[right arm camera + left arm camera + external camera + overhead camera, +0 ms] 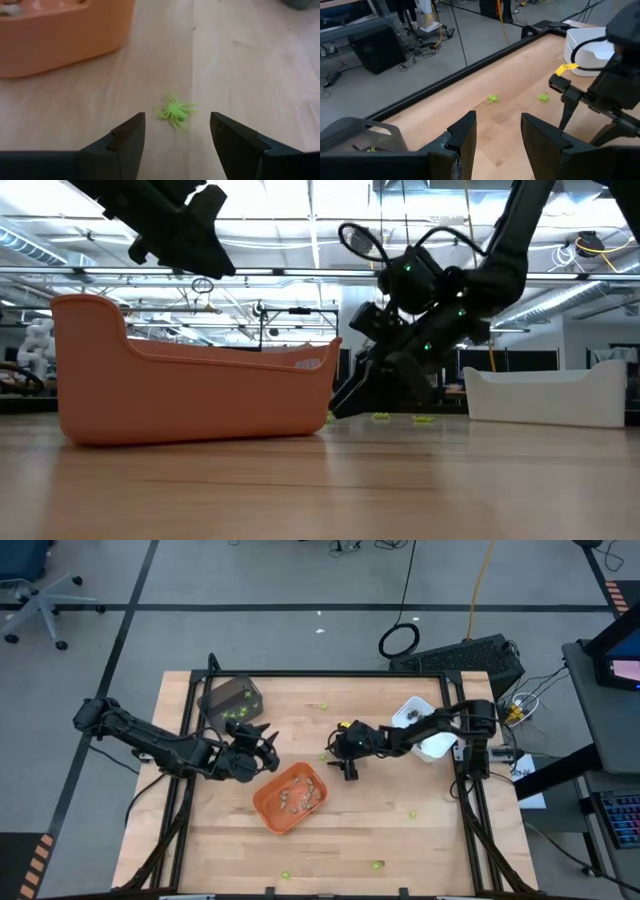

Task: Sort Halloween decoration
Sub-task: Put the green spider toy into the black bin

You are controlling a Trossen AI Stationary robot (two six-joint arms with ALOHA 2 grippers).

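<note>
The right hand [177, 137] hangs low over the pale wooden worktop [400, 840], its two dark fingers spread apart with a tiny lime-green plastic spider [175, 111] lying on the boards just ahead of the gap between them, not yet gripped. An orange plastic tray [290, 797] holding small tan-grey pieces sits just beside that hand, and in the level view the fingertips reach down almost to the wood near the tray's end. The left hand [262, 752] hovers on the tray's other side, fingers parted and empty, near a dark grey tray [232, 698] that already holds green pieces; a white tray [425, 725] stands towards the right edge. Other green spiders lie scattered and well apart on the worktop, near the far edge and near the front edge. The main risk, as I judge it, is in the pinch: the spider is flat, springy and far smaller than the fingers, so closing a little off-centre could flick it away or catch only a leg, letting it drop on the lift. Descending too far could scrape the fingertips on the wood, and any sideways drift could nudge the orange tray.
</note>
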